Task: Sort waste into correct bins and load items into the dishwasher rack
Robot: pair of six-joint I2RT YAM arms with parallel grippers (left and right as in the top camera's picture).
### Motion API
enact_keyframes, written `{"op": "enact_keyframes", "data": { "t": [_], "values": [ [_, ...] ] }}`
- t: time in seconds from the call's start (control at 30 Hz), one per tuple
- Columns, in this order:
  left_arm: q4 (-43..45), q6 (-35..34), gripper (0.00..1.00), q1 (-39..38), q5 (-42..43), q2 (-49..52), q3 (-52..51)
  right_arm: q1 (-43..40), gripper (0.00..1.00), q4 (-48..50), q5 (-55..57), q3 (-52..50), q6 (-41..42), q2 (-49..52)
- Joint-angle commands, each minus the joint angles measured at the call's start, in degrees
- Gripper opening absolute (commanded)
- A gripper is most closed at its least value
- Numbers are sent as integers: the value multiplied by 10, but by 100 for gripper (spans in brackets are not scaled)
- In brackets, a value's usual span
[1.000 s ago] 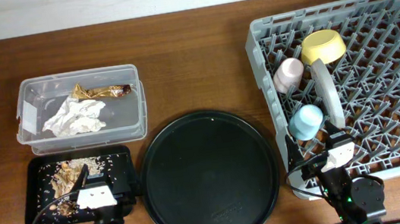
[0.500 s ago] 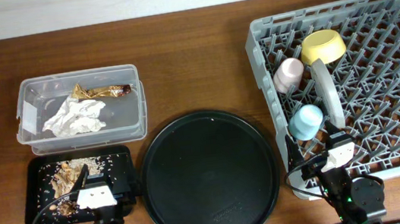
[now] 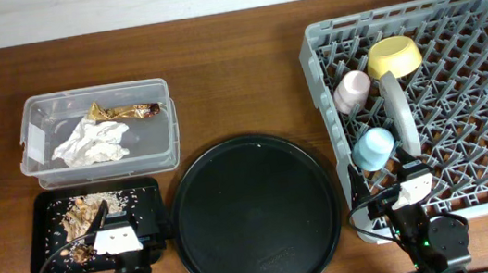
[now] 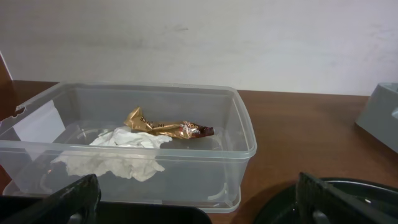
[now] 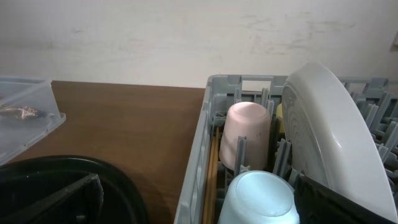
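Observation:
The clear box point(image 3: 154, 129) holds the white tissue point(image 3: 91, 142) and the gold-brown wrapper point(image 3: 125, 111); the left wrist view shows the box point(image 4: 239, 146), tissue point(image 4: 121, 149) and wrapper point(image 4: 165, 126) too. The small black tray point(image 3: 146, 193) holds the food scraps point(image 3: 80, 220). The grey rack point(image 3: 451, 1) holds the pink cup point(image 3: 351, 92), blue cup point(image 3: 375, 148), yellow bowl point(image 3: 394, 56) and the upright plate point(image 3: 397, 110). Chopsticks point(image 5: 213, 171) lie along the rack's left wall. My left gripper point(image 3: 117, 238) is open and empty over the small tray. My right gripper point(image 3: 411, 189) is open and empty at the rack's front edge.
A large round black tray point(image 3: 255, 214) lies between the small tray and the rack. A pale wall runs behind the wooden table. The rack's right half has bare pegs.

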Motion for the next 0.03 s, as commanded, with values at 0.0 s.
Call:
{"op": "enact_keyframes", "data": {
  "t": [0.0],
  "values": [
    [0, 11, 99, -2, -8, -5, -3, 4, 99, -3, 3, -3, 5, -3]
  ]
}}
